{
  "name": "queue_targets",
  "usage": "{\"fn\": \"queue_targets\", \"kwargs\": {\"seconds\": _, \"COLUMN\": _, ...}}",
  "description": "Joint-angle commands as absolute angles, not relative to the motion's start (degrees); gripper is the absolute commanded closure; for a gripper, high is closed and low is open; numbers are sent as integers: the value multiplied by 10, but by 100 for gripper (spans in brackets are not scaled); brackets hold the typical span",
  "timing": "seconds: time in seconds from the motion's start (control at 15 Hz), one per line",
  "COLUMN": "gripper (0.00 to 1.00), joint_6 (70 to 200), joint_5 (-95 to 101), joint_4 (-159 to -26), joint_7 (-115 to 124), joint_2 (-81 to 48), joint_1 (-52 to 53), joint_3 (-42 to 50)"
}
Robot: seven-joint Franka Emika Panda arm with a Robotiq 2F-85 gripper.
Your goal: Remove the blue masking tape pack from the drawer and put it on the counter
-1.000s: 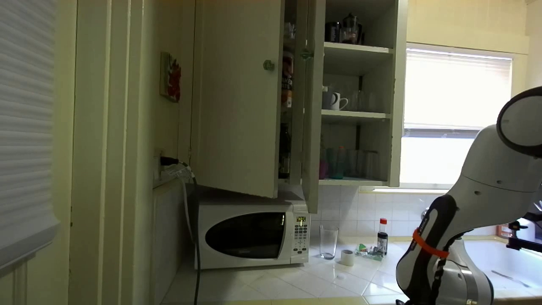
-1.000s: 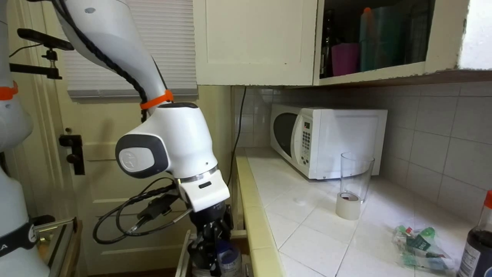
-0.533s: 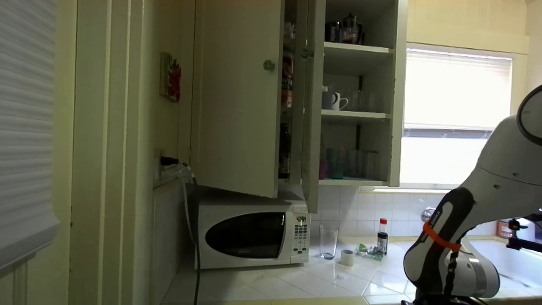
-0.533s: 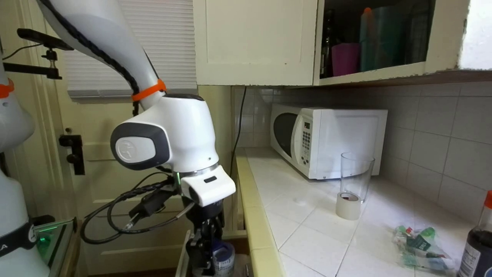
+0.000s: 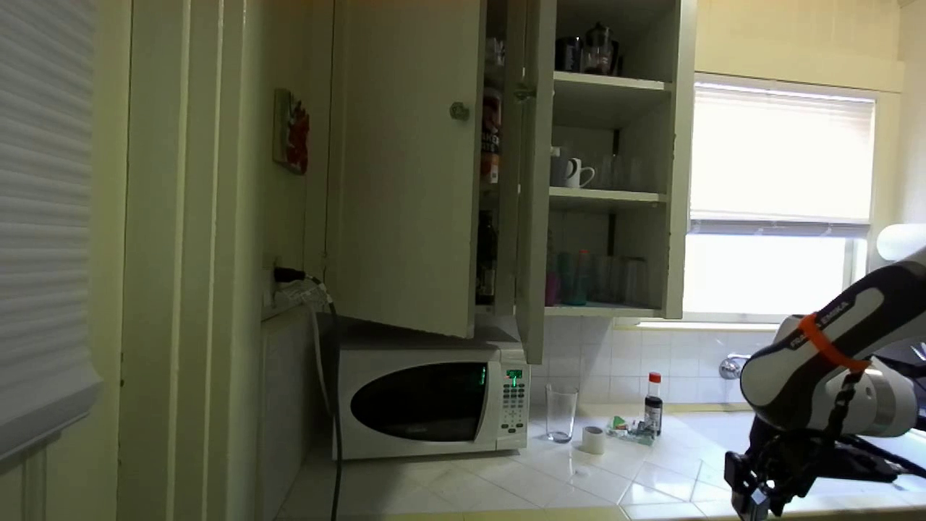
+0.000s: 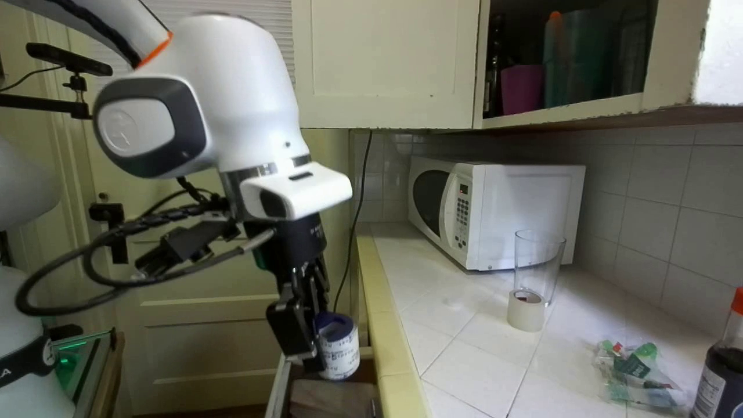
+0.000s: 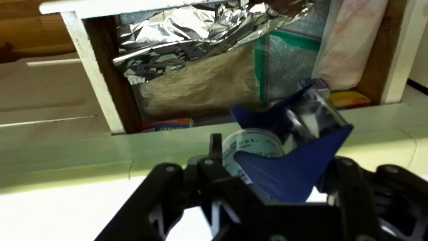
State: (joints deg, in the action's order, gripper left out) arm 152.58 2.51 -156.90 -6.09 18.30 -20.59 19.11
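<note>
Blue masking tape pack, by view: the wrist view alone showed its clear window and the crumpled silver foil inside the white-edged wooden drawer, upper centre; in an exterior view the pack hung lower centre, above that drawer, left of the pale tiled counter.
Pack surface: printed white side, dark-blue top, tilted.
Black gripper: fingers were clamped on the pack.
Drawer: half a second earlier, the pack was already held inside.

A microwave and a clear glass stood well apart from the gripper.
Crumpled foil lay lower; a red-capped bottle stood also well apart.
</note>
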Motion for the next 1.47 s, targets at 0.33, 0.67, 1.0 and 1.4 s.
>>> {"fn": "queue_targets", "kwargs": {"seconds": 0.33, "gripper": 65, "joint_6": 1324, "joint_5": -26, "joint_4": -1397, "joint_7": -24, "joint_2": 173, "joint_1": -174, "joint_3": 179}}
{"fn": "queue_targets", "kwargs": {"seconds": 0.67, "gripper": 40, "joint_6": 1333, "joint_5": -17, "joint_4": -1417, "joint_7": -34, "joint_2": 194, "joint_1": -175, "joint_3": 176}}
{"fn": "queue_targets", "kwargs": {"seconds": 1.0, "gripper": 65, "joint_6": 1351, "joint_5": -32, "joint_4": -1391, "joint_7": 1, "joint_2": 169, "joint_1": -172, "joint_3": 170}}
{"fn": "queue_targets", "kwargs": {"seconds": 1.4, "gripper": 65, "joint_6": 1369, "joint_5": -27, "joint_4": -1277, "joint_7": 87, "joint_2": 58, "joint_1": -155, "joint_3": 136}}
